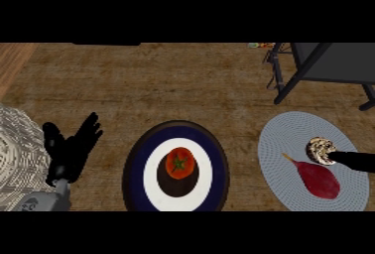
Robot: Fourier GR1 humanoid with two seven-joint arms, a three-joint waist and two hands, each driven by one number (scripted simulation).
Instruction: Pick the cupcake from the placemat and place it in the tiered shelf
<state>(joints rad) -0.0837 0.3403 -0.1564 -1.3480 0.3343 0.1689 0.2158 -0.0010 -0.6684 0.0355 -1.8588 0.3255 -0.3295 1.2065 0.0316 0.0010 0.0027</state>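
The cupcake [319, 148], pale and speckled on top, stands on the round grey placemat [293, 134] at the right. My right hand [351, 159] comes in from the right edge, and its black fingers touch the cupcake's right side. Whether they curl round it does not show. The tiered shelf [330, 62], dark grey with black legs, stands at the top right beyond the placemat. My left hand [72, 149] rests open at the left, fingers up.
A dark red sweet potato [318, 179] lies on the placemat just below the cupcake. A tomato [179, 163] sits on a dark blue and white plate [150, 149] in the middle. A pale woven mat [15, 149] shows at the left edge.
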